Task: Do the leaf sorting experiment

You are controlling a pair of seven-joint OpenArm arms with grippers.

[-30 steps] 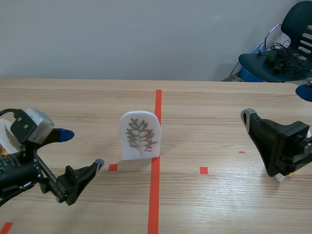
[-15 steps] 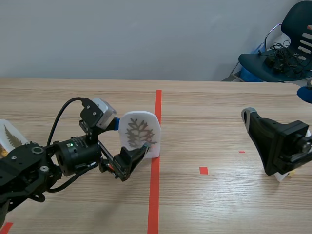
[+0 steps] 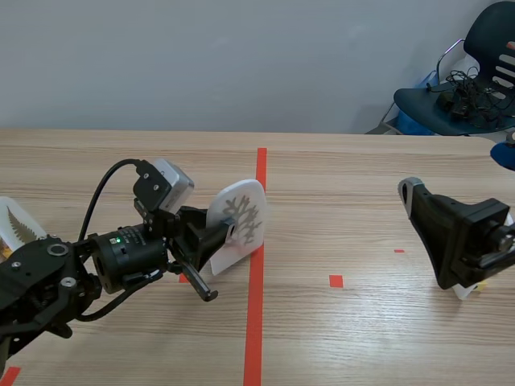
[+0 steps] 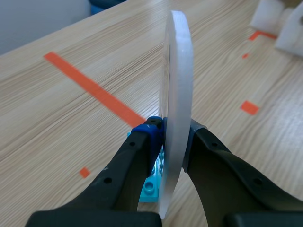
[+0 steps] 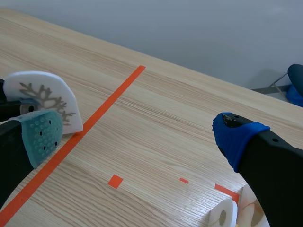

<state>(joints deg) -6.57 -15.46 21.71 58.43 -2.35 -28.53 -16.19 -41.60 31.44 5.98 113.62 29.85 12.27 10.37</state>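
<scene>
Wooden table (image 3: 346, 201), scene and wrist views. At nine o'clock of the scene, a fern card (image 3: 11, 226), white with a frond print, was cut off by the frame edge. The left gripper (image 3: 219, 236), carried on the arm entering from eight o'clock, was pinched on the leaf card (image 3: 239, 223), one finger pressed against each face. This white, arch-topped card, printed with a branching grey leaf, was found near the table's centre, just at nine o'clock of the tape line (image 3: 258, 241), and was tilted with its rounded top leaning toward one o'clock. Whether its lower edge touched the table could not be told. In the left wrist view the card was seen edge-on between the fingers, and a turquoise finger pad with studs was visible beside it, close to its lower end. At three o'clock of the scene, well apart from the leaf card, the right gripper (image 3: 455, 170) was held high with its fingers spread wide and nothing between them; its dotted pads (image 5: 41, 136) faced inward. White pieces (image 5: 223, 213) lay on the table just beside its right finger, partly hidden. Beyond the table, at two o'clock, a dark chair (image 3: 475, 76) loaded with cables was recorded.
</scene>
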